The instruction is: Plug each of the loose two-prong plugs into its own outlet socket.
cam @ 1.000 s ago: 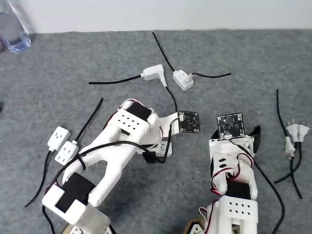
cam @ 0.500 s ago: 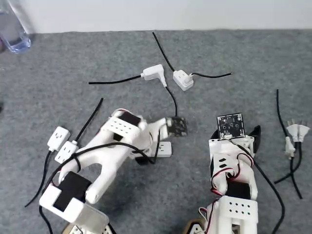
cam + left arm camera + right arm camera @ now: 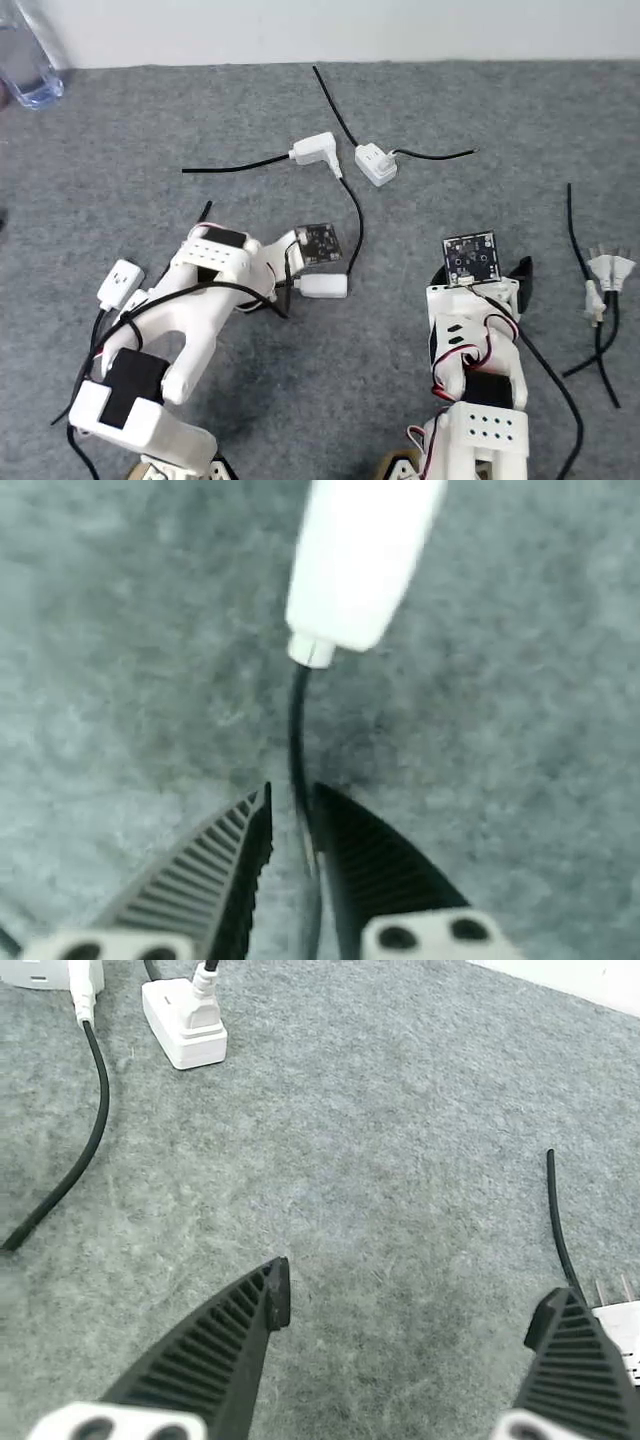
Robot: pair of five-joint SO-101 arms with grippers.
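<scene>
While the left gripper (image 3: 293,796) pinches the cord (image 3: 297,725) behind one white outlet socket, the right gripper (image 3: 420,1290) gapes empty; loose plugs (image 3: 611,268) at three o'clock await sockets.

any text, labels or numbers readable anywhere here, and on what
No text can be read in these pictures.
Left wrist board and right wrist board: tiny marks, too small to read.
White outlet socket and its cable, pinched in the left gripper: no print visible.
Outlet block: no print visible.
Clear bottle: no label to be made out.
</scene>
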